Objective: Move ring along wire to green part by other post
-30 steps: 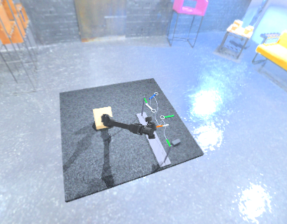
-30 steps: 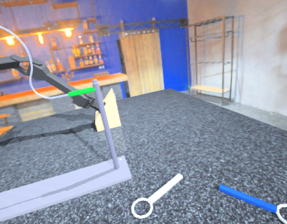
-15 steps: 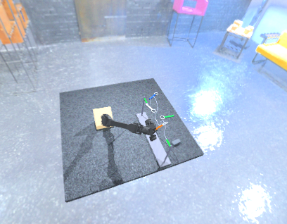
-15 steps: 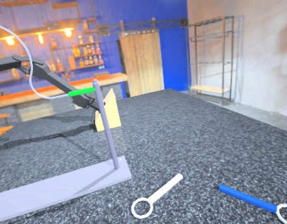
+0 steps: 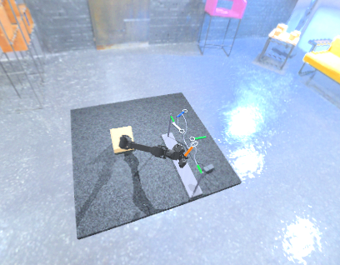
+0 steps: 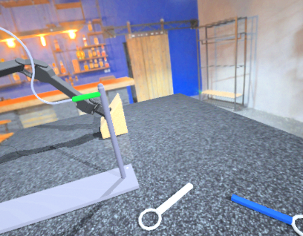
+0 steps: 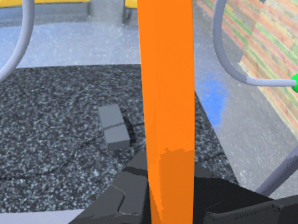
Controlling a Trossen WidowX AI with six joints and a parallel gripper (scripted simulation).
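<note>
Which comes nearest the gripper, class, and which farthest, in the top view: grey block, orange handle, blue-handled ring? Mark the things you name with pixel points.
1. Orange handle (image 5: pixel 188 152) (image 7: pixel 170 100), at the gripper (image 5: pixel 184 157).
2. Grey block (image 5: pixel 208 168) (image 7: pixel 114 126), beside the near post.
3. Blue-handled ring (image 5: pixel 181 113) (image 6: pixel 262 209), beyond the far post.

Perhaps a bar: bottled shelves (image 6: pixel 96 70).

Your robot's arm (image 5: pixel 149 149) (image 6: pixel 64 86) is matte black in the top view, dark grey at the left of the exterior view, with slim, straight-edged links and bulkier joints; markings are too small to read.
</note>
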